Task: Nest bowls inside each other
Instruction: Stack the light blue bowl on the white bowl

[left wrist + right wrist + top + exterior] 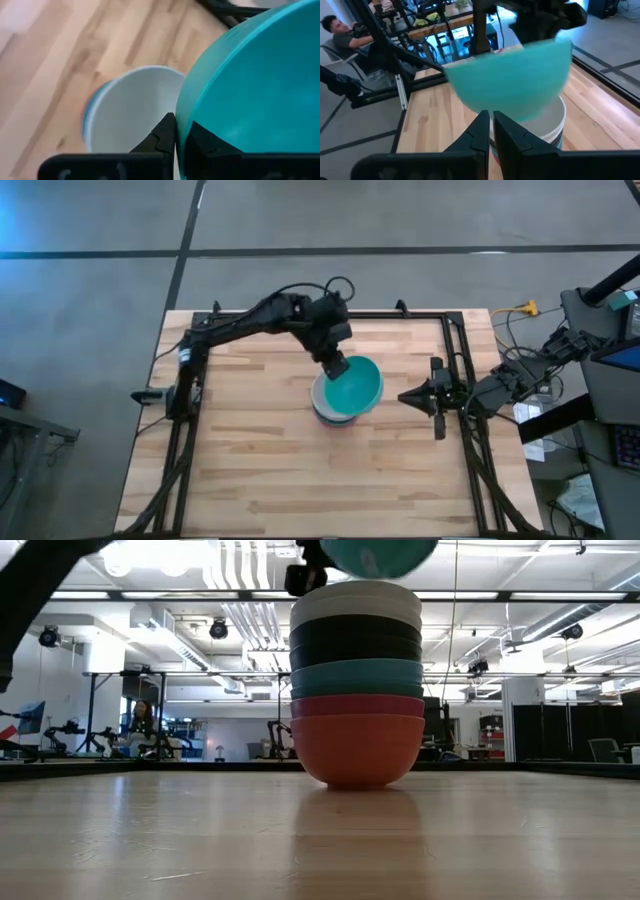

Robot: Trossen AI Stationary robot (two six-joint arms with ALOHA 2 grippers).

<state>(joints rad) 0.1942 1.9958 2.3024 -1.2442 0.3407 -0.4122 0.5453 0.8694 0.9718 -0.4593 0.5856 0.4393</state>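
A stack of several nested bowls (357, 690) stands on the wooden table (250, 460) near its middle, with a red bowl (358, 750) at the bottom, then magenta, teal and black bowls, and a white bowl (132, 112) on top. My left gripper (335, 367) is shut on another teal bowl (356, 384), held just above the stack and a little toward the table's right. My right gripper (405, 396) is shut and empty at the table's right side, pointing at the stack. My left gripper pinches the teal bowl's rim (181, 120) on the side toward the table's far left. One finger (202, 142) is inside the bowl and one finger (160, 137) is outside. The fingers slant down from the far left. The bowl is lifted clear above the white bowl, mouth up and slightly tilted.
A black metal frame (455, 380) runs along the table's left, far and right edges. Cables and equipment (590, 350) sit beyond the right edge. Bare wood lies in front of the stack. A person (340, 30) sits in the room beyond the table.
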